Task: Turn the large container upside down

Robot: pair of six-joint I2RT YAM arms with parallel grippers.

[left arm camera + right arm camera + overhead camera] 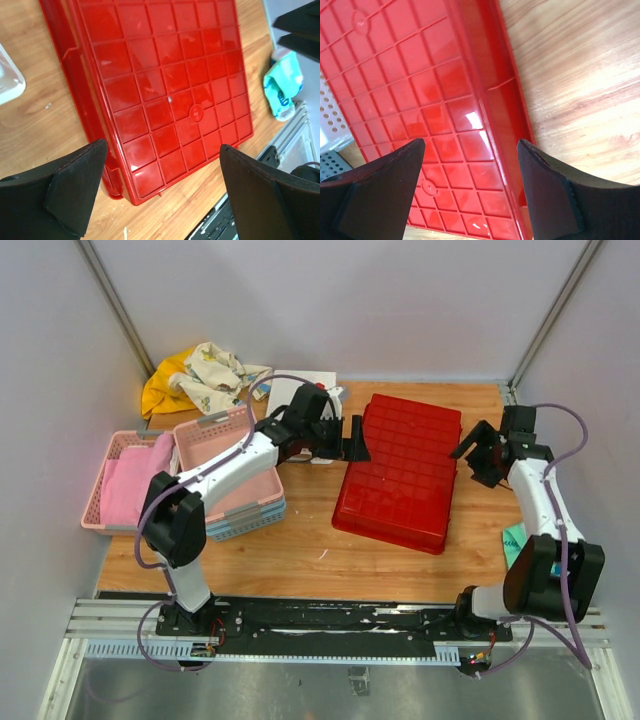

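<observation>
The large red container point(402, 472) lies upside down in the middle of the wooden table, its grid-ribbed underside facing up. It fills the left wrist view point(165, 90) and the right wrist view point(430, 110). My left gripper point(356, 440) is open and empty, hovering at the middle of the bin's left side. In its own view the left gripper point(162, 195) shows the fingers spread wide above the bin's edge. My right gripper point(478, 452) is open and empty just off the bin's right side. In its wrist view the right gripper point(470, 195) hangs above the bin's long rim.
A pink perforated basket point(232, 470) stacked on a blue one stands left of the bin. Another pink basket with pink cloth point(120, 480) is further left. Yellow and patterned cloths point(200, 375) lie at the back. A teal-and-white item point(282, 87) sits at the table's right edge.
</observation>
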